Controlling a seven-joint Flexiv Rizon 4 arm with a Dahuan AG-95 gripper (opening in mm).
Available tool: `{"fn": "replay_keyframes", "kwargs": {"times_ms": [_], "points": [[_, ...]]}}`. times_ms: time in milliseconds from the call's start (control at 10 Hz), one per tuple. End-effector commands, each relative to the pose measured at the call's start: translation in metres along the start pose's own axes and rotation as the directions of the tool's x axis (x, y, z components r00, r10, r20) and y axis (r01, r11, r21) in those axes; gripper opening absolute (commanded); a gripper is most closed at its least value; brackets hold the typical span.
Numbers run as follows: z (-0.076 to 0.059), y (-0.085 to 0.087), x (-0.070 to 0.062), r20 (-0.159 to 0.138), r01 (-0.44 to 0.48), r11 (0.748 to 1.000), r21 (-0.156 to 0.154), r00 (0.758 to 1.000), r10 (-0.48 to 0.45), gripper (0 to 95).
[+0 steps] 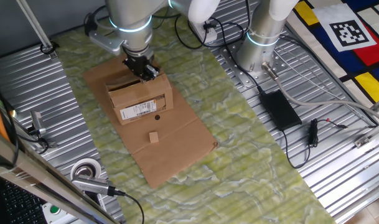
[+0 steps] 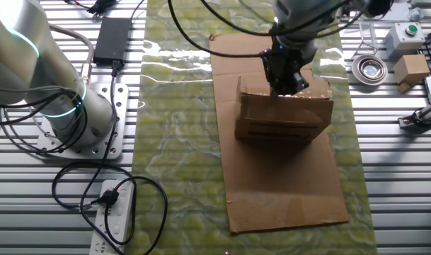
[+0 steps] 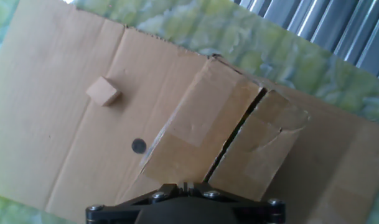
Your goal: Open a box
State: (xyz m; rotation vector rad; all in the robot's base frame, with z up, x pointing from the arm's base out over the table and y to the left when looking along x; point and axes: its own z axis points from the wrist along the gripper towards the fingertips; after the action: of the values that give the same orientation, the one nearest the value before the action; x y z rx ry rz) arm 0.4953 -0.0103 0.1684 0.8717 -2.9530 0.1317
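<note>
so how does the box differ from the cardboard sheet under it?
The box is a raised carton with top flaps meeting at a seam; the cardboard sheet lies flat on the green mat. The box carries a white barcode label; the sheet carries a small loose block. The sheet's footprint is far larger. Both are plain brown cardboard.

Surface (image 1: 338,186) is ribbed metal w/ a green marbled mat (image 1: 251,168) down the middle. On the mat: big flat cardboard sheet (image 1: 170,155), w/ the box (image 1: 141,99) and a small tan block (image 1: 154,137) sitting on it. Bare metal one side: black power brick (image 1: 279,107) w/ cables, second arm's base (image 1: 259,53). Other side: tape roll (image 1: 86,169), small clamp-type bits. Other fixed view adds a white power strip (image 2: 115,216), button box (image 2: 406,35), small cardboard cube (image 2: 412,69).
</note>
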Motion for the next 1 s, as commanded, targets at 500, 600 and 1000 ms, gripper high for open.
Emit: {"fn": "replay_keyframes", "kwargs": {"times_ms": [500,600,1000], "points": [[-0.013,-0.022,0.037,-0.060,0.096,0.995,0.005,0.994,-0.096,0.0],[-0.014,-0.024,0.041,-0.066,0.110,0.994,0.015,0.992,-0.109,0.0],[-0.008,-0.046,0.050,-0.045,0.158,0.987,0.019,0.987,-0.157,0.0]]}}
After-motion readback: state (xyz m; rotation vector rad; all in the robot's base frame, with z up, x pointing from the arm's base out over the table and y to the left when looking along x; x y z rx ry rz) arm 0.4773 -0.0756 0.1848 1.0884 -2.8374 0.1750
